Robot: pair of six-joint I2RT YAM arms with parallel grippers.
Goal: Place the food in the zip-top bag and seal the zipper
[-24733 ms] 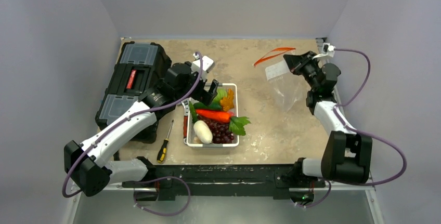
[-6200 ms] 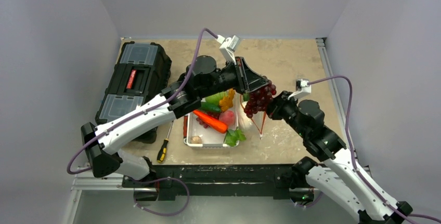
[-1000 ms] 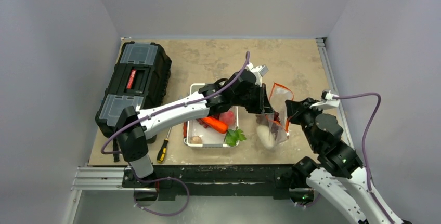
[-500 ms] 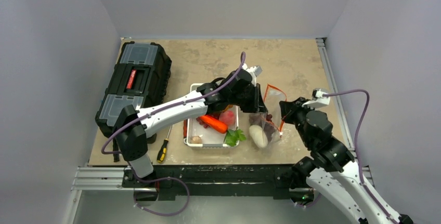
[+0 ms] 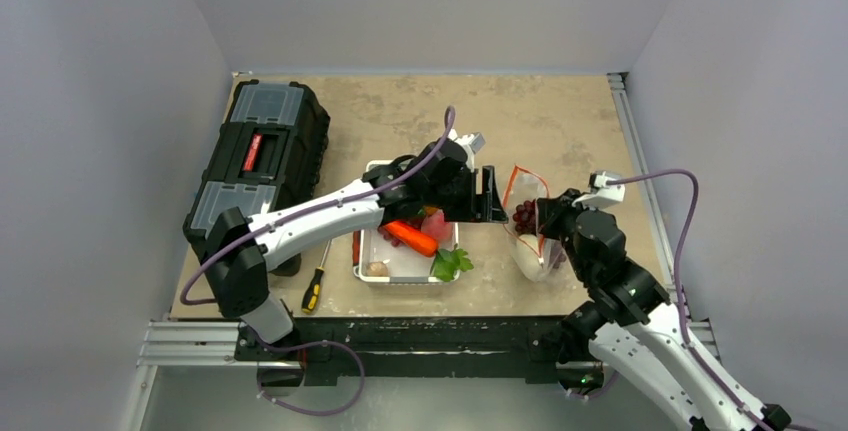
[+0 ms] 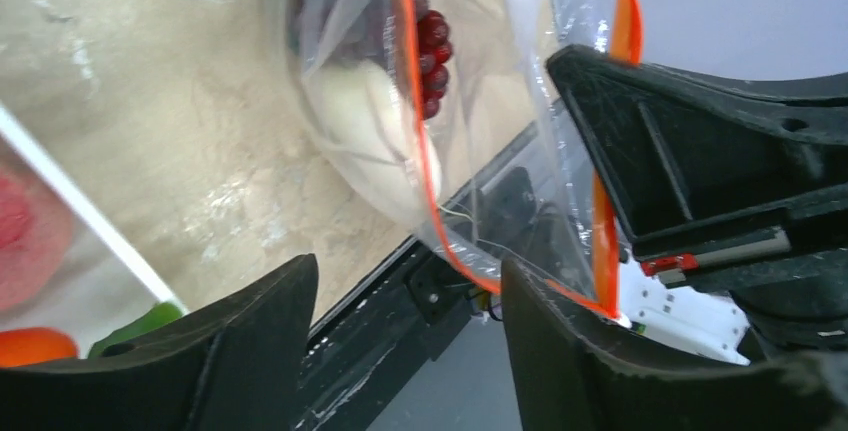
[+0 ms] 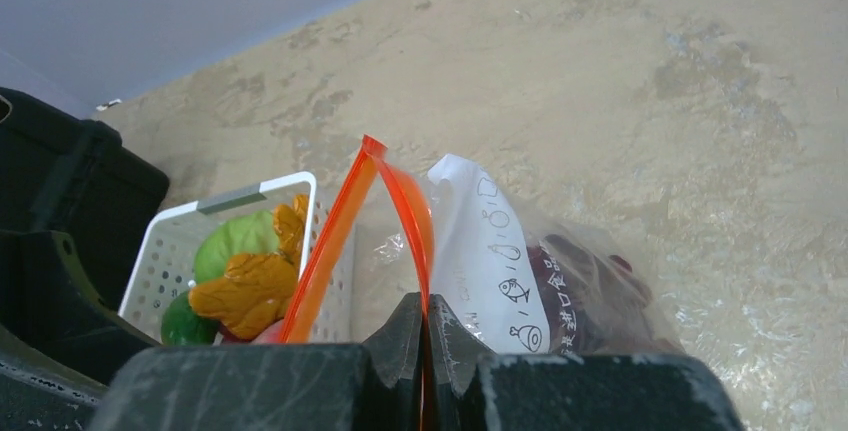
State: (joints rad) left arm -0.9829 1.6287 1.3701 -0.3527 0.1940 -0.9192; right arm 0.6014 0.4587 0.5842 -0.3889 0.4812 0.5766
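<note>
Grapes (image 5: 523, 215), radish (image 5: 528, 257) — in zip-top bag (image 5: 527, 183)

Soft, even light falls from above in the overhead view. The table (image 5: 560, 116) is bright and matte, the pale walls carry no hot spots, and only soft-edged shadows sit beside the toolbox (image 5: 255, 166) and under the arms. Detail there is clear, if slightly grainy. In the left wrist view the left fingers (image 6: 250, 351) are dark, close and fuzzy, and white glare streaks the clear zip-top bag (image 6: 520, 51). In the right wrist view the right fingers (image 7: 250, 386) blur along the bottom edge, while the table beyond is sharp, with a mild sheen at right.
</note>
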